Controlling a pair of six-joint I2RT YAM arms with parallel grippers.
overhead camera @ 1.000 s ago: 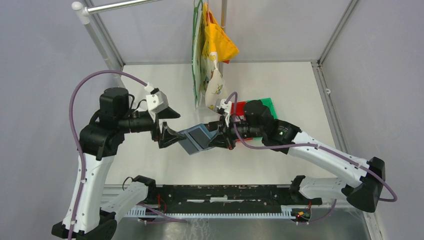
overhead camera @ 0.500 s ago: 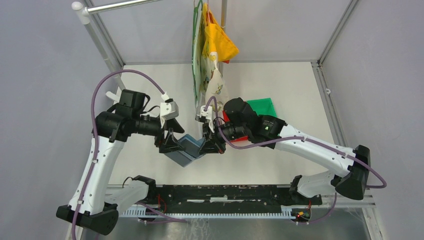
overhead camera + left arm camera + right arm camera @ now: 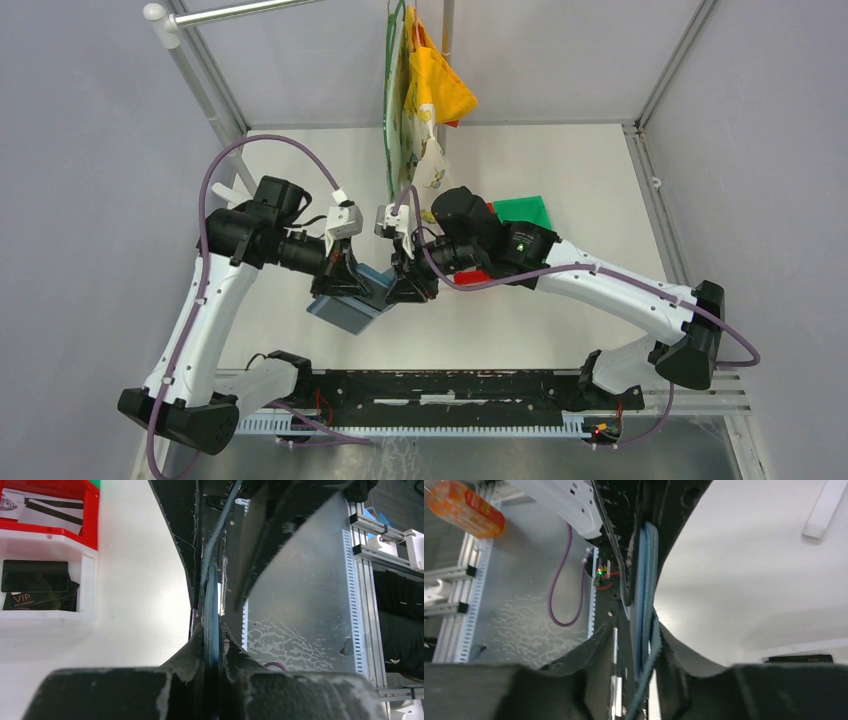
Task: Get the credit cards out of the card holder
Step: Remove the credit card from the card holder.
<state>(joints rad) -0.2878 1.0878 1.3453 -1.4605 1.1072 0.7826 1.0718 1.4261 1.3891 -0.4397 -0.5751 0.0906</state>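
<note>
The teal-blue card holder (image 3: pixel 348 308) hangs above the table between my two grippers. My left gripper (image 3: pixel 352 284) is shut on its edge; in the left wrist view the thin blue edge of the card holder (image 3: pixel 212 595) is pinched between both fingers of the left gripper (image 3: pixel 212 630). My right gripper (image 3: pixel 635 625) is open around the holder's other side (image 3: pixel 645 580), with a gap at one finger. Black credit cards (image 3: pixel 35 576) lie in a white bin (image 3: pixel 87 580). Pale ones (image 3: pixel 52 515) lie in a red bin (image 3: pixel 91 510). No card shows inside the holder.
A green bin (image 3: pixel 525 211) stands behind the right arm (image 3: pixel 600 285), which covers most of the red bin. Cloth bags (image 3: pixel 420 90) hang from a rail over the table's back middle. A black rail (image 3: pixel 450 385) and metal plate run along the near edge.
My left gripper has shut on the card holder and my right gripper has opened. The right arm and the holder have shifted left, the left arm right, and all toward the near edge.
</note>
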